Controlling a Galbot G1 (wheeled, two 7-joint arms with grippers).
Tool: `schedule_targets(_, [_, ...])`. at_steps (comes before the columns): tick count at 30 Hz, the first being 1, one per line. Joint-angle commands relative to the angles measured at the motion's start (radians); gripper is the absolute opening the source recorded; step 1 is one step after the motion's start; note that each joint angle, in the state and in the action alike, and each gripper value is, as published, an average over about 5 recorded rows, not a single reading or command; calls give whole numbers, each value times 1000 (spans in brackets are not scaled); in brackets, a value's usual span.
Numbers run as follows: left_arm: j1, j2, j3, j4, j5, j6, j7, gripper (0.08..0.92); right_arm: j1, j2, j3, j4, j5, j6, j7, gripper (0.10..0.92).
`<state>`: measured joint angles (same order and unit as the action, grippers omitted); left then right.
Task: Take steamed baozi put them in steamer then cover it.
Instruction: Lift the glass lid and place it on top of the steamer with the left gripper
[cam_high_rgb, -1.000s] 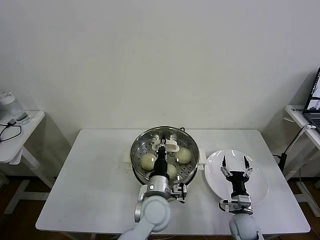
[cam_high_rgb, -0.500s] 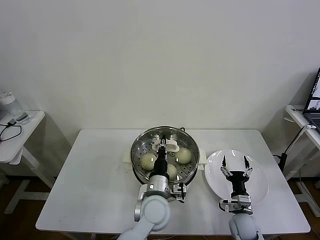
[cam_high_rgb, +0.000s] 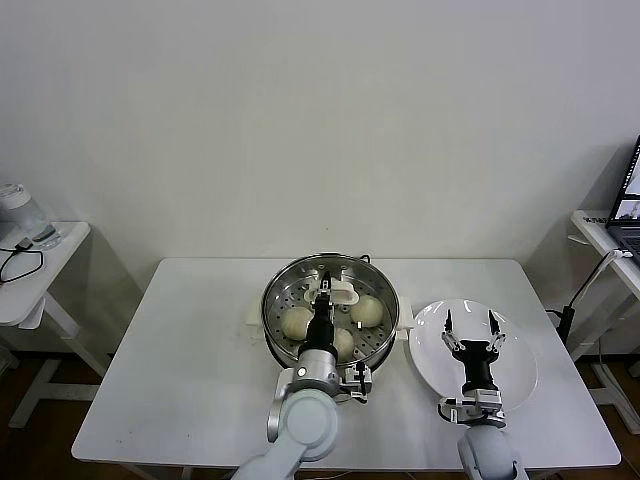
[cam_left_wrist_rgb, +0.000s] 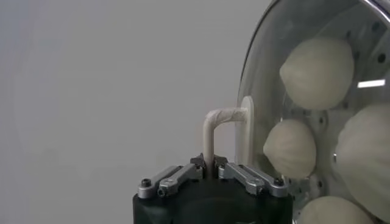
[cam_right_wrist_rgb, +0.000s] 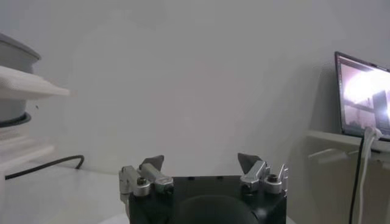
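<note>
Steamed baozi (cam_high_rgb: 297, 322) are seen lying inside the steamer (cam_high_rgb: 276, 290) at the middle of the white desk (cam_high_rgb: 190, 350), where a clear lid (cam_left_wrist_rgb: 268, 55) is held by its white loop handle (cam_left_wrist_rgb: 214, 125) in the tightly closed left claw (cam_high_rgb: 324, 289). The lid is shown directly over the steamer's opening, its handle upright in line with the claw, so only release seems left. The right claw (cam_high_rgb: 470, 330) is spread wide and idle above an empty white plate (cam_high_rgb: 520, 375) beside the steamer.

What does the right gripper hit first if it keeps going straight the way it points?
Probably nothing on the table. The open right gripper sits over the white plate and points toward the far table edge; the way looks free up to the back wall, though depth is unclear.
</note>
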<state>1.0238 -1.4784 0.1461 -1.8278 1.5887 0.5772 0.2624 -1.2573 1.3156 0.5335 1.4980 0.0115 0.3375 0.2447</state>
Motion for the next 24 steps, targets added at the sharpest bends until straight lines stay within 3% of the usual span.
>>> schedule_targets(1, [-1,-1,-5,1,-13,-5,-2,188,1,1,1,0,-1,1,1,823])
schedule_targets(6, [0,-1,-8,-1,-6,-12,-7,225,1,1,0,0,-2,1,1,823])
schedule_targets(16, [22,13,-10,-51,-3,-16,-9,506,2,3,-1,-1,-5,1,1,823])
schedule_targets(24, [75,86,4,-197,-45,-15,15,731,7,2,-1,1,-7,-1,2,823])
